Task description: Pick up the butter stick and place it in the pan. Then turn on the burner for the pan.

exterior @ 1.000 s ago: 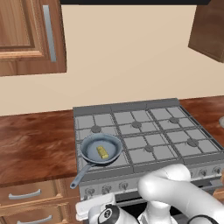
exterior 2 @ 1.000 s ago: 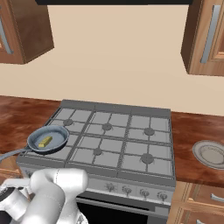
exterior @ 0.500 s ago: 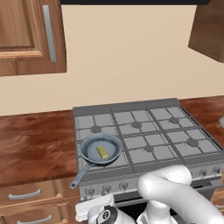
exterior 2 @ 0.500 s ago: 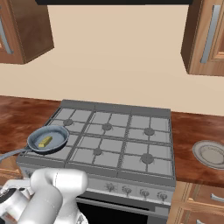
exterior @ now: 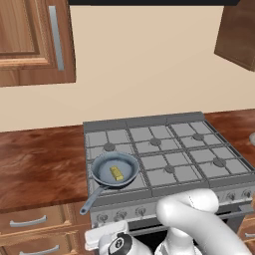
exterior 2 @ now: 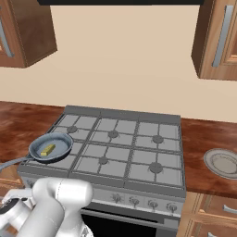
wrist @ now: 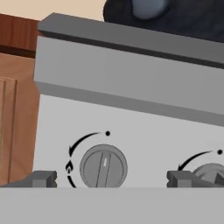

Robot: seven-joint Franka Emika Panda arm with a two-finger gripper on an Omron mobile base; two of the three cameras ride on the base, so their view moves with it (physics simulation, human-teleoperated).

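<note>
Over the last second little has changed: the butter (exterior: 117, 173) lies as before in the pan (exterior: 102, 171), at 9 o'clock on the stove (exterior: 199, 130), so the placing looks done. The arm (exterior: 191, 219) has barely stirred, low at the stove front. In the hand view the fingers (wrist: 111, 178) stand wide apart, empty, straddling a knob (wrist: 103, 167). That knob probably serves the pan's burner; turning it remains.

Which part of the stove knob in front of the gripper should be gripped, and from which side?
Grip the round knob across its rim, coming straight at the stove's front panel. It juts toward the open gripper, whose fingertips already flank it.
</note>
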